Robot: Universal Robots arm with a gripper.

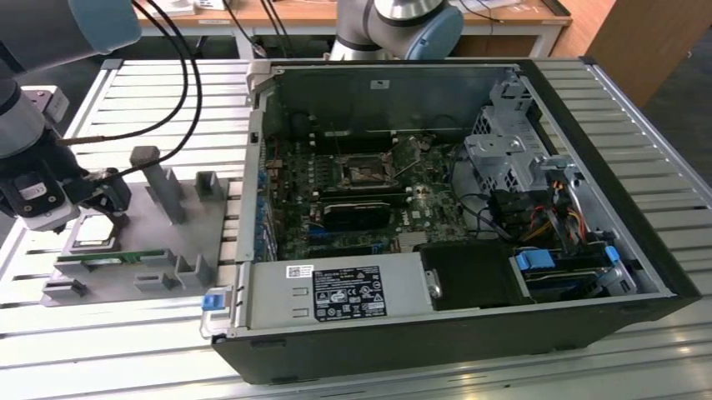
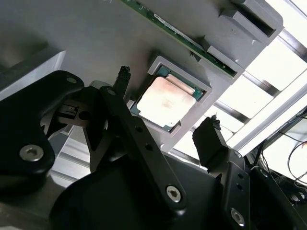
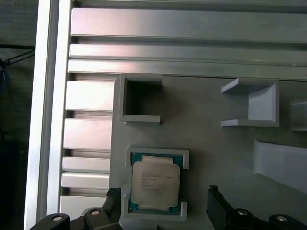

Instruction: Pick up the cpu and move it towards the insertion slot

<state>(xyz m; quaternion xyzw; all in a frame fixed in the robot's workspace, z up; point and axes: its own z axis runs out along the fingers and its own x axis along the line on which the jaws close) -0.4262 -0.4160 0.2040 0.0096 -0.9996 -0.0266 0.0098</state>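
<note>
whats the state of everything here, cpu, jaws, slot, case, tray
cpu: lying flat in its tray recess, not lifted
gripper: jaws open, one on each side of the cpu
insertion slot: exposed on the board, looks empty
computer case: lying on its side, panel off
grey tray: flat on the table, holding the cpu

Grey tray [image 1: 156,242] beside computer case [image 1: 445,354]
</note>
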